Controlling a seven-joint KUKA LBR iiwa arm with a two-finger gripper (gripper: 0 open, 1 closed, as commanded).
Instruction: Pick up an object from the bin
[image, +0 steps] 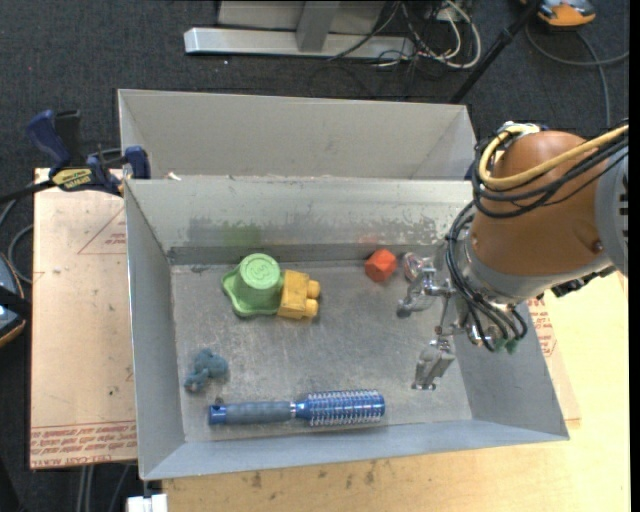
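Pincer (425, 328): hung low over bare floor, fingers spread wide, nothing between them.
Orange block (380, 265): just up-left of the upper finger; seemingly untouched, gap hard to judge.
Blue hairbrush (300, 410): lay down-left of the lower finger, apart.
Green cup (255, 283): well left of pincer, touched yellow toy (298, 296).
Grey-blue lump (205, 370): farthest left.

Arm (614, 215) in from right, orange-covered wrist (535, 205) bent down; tool (424, 328) low, fingers (415, 290) spread apart.
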